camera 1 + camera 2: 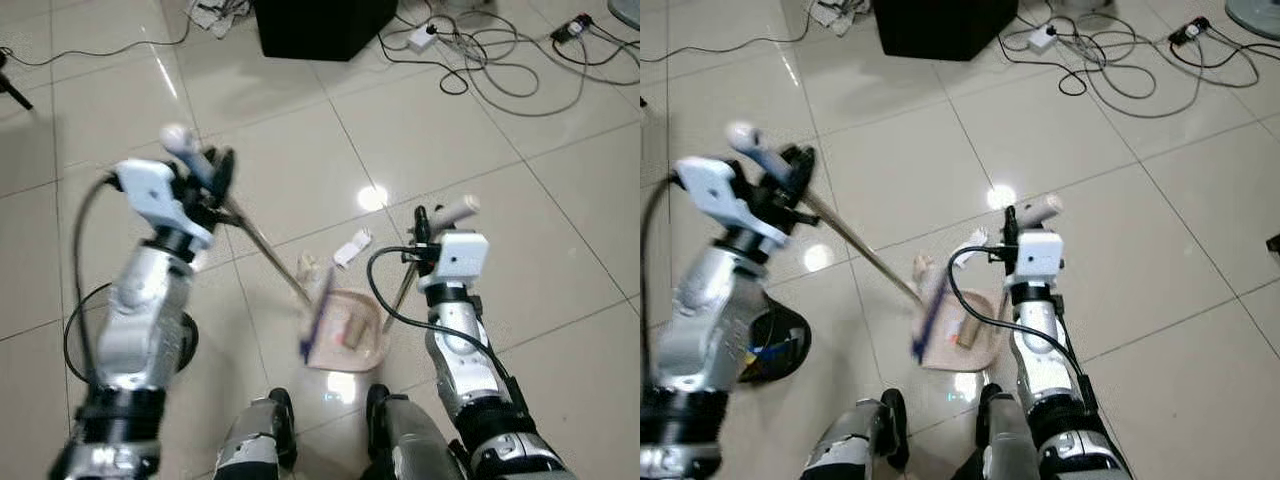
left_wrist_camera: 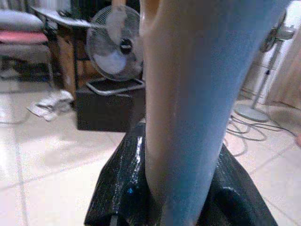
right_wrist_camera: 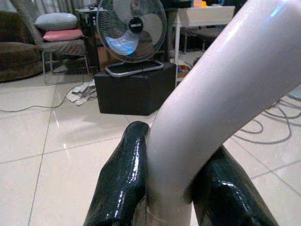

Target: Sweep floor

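While left pincer [image 1: 215, 170] grips broom [image 1: 270, 255], shaft slants toward dustpan [image 1: 345, 330].

Both arms are silver metal with chunky rounded segments and black bands at the joints. Each wrist carries a boxy white camera housing, with a black cable looping off it back down the forearm. The left gripper [image 1: 215, 175] and right gripper [image 1: 422, 225] have long glossy black fingers [image 3: 123, 181], kind of rubbery looking up close. Down low, silver legs with black trim.
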